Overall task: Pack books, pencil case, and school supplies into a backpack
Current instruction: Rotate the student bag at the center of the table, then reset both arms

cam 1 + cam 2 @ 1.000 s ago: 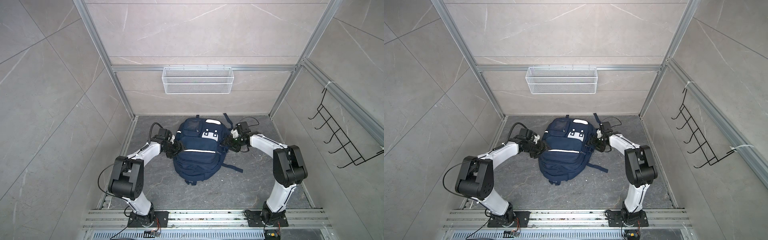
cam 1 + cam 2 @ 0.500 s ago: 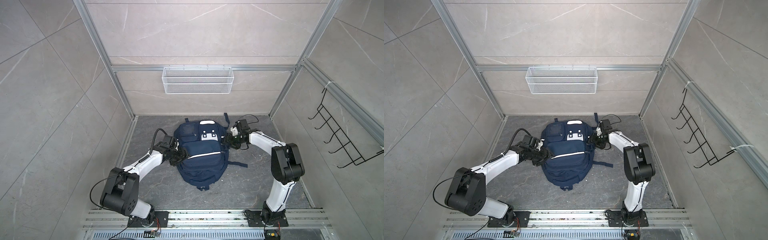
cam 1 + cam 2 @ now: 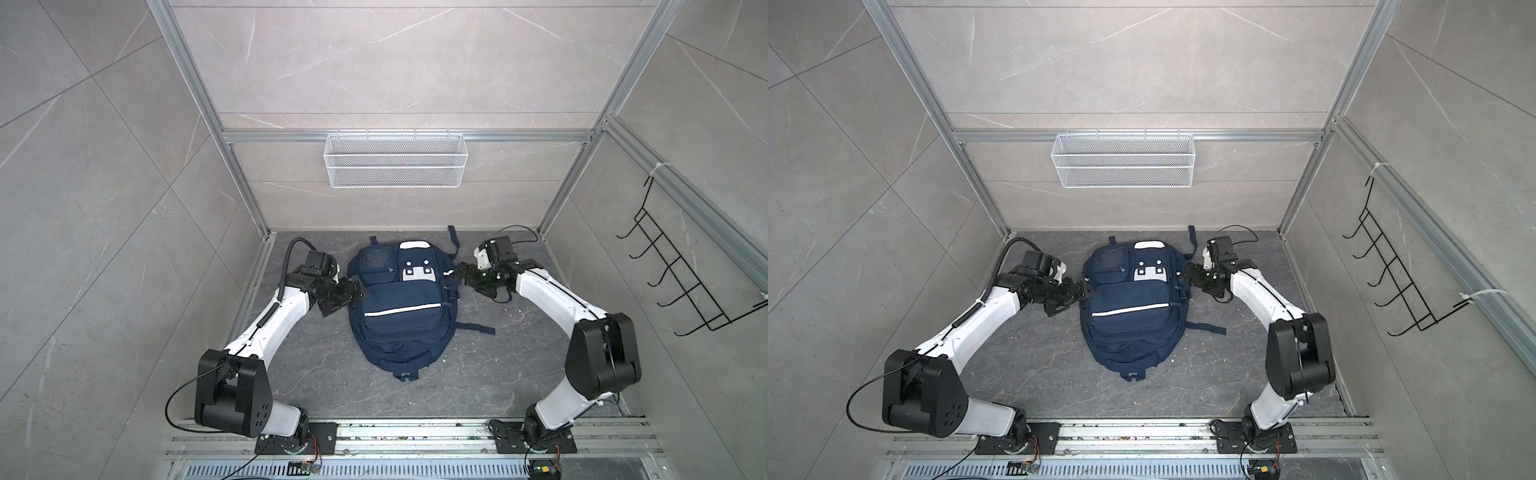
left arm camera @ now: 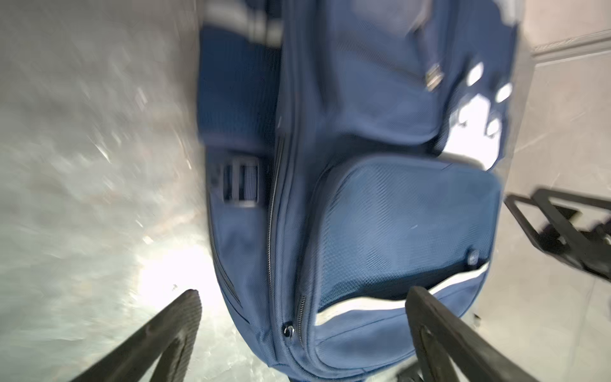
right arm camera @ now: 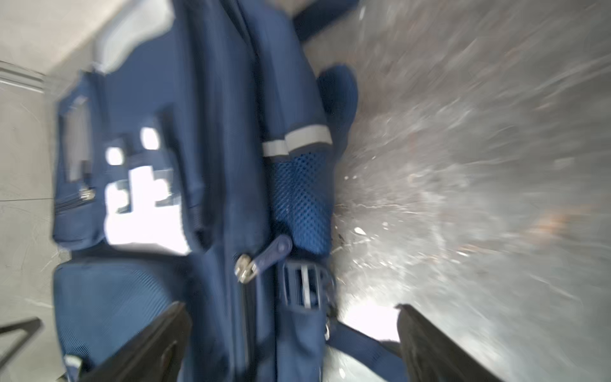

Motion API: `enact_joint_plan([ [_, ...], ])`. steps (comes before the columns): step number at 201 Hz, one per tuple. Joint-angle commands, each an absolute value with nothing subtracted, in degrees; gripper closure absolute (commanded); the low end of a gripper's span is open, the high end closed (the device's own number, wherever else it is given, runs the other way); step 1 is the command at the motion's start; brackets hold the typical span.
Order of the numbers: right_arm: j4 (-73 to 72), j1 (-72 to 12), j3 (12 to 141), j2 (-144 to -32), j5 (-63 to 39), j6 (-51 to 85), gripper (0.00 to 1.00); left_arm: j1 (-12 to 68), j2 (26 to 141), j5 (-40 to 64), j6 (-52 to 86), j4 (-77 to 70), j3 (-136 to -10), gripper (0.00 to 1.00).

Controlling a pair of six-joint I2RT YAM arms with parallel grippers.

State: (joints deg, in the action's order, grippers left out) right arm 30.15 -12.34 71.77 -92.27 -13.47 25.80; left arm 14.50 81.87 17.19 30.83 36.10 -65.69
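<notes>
The navy backpack (image 3: 401, 316) (image 3: 1129, 320) lies flat on the grey floor, front pockets and white stripe up, zippers shut. At its left edge my left gripper (image 3: 353, 293) (image 3: 1081, 291) stands open; the left wrist view shows its fingers spread wide around the backpack (image 4: 363, 132), gripper (image 4: 304, 291) gripping nothing. At the bag's right edge my right gripper (image 3: 459, 274) (image 3: 1187, 274) is open too. In the right wrist view, gripper (image 5: 291, 307) straddles the backpack (image 5: 215, 132) near a side buckle and zipper pull. Books, pencil case and school supplies are out of view.
A loose dark strap (image 3: 476, 328) trails on the floor right of the bag. A white wire basket (image 3: 395, 166) hangs on the back wall. A black hook rack (image 3: 681, 282) hangs on the right wall. Metal frame posts stand at the floor's back corners.
Both grippers held the backpack's sides and have opened wide and let go. The backpack shifted slightly toward the front and now rests flat. Both wrist views are blurred by motion.
</notes>
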Motion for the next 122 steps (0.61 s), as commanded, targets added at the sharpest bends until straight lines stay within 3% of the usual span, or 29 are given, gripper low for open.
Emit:
enact_joint_plan([
  [1, 33.37, -12.16, 70.43, -86.03, -5.94, 22.36, 0.0, 14.62, 78.63, 9.53, 24.88, 39.03, -69.51, 0.01],
  [97, 33.44, -11.77, 59.19, -65.7, 9.17, 19.69, 0.0, 13.81, 66.64, -6.5, 22.26, 37.18, -60.1, 0.0],
  [122, 33.25, -11.07, 56.32, -62.0, 12.74, 19.42, 0.0, 13.64, 63.84, -15.82, 25.07, 39.5, -56.84, 0.01],
])
